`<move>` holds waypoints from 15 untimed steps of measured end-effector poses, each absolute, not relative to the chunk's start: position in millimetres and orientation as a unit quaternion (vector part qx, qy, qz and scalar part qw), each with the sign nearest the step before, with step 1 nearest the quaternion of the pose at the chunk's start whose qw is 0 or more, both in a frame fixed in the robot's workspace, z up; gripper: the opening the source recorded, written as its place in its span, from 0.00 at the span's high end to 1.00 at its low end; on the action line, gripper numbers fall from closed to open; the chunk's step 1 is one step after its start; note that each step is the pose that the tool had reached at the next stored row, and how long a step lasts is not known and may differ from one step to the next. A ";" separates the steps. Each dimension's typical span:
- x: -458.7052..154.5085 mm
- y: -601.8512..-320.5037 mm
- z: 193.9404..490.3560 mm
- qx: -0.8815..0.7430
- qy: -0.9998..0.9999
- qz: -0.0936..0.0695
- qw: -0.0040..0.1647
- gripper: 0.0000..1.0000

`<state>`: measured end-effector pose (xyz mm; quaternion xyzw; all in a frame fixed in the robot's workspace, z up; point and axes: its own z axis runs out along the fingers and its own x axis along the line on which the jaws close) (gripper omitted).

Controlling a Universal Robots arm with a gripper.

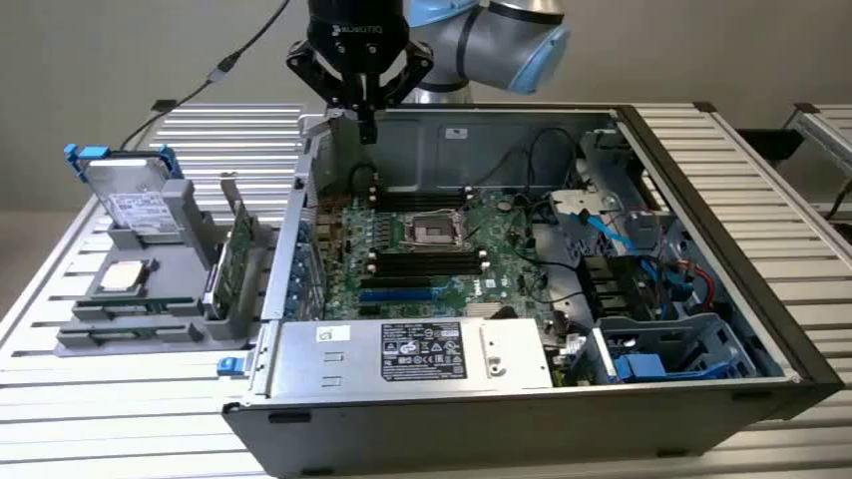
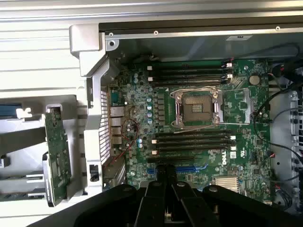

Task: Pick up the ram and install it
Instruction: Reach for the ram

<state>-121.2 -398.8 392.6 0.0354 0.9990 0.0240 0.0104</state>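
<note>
Gripper (image 1: 367,130) fingers (image 2: 160,177) (black, slim) pressed together above the open grey metal computer case (image 1: 533,135) — over long black memory slots (image 2: 191,141) on the green motherboard (image 2: 137,118).

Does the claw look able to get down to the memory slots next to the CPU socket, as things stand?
Probably yes. The case is open on top, the shut claw hangs above it, and nothing lies over the black memory slots; the cables run off toward the exterior view's right.
</note>
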 end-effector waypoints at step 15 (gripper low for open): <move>-124.3 -398.8 392.7 0.035 0.999 0.024 0.010 0.90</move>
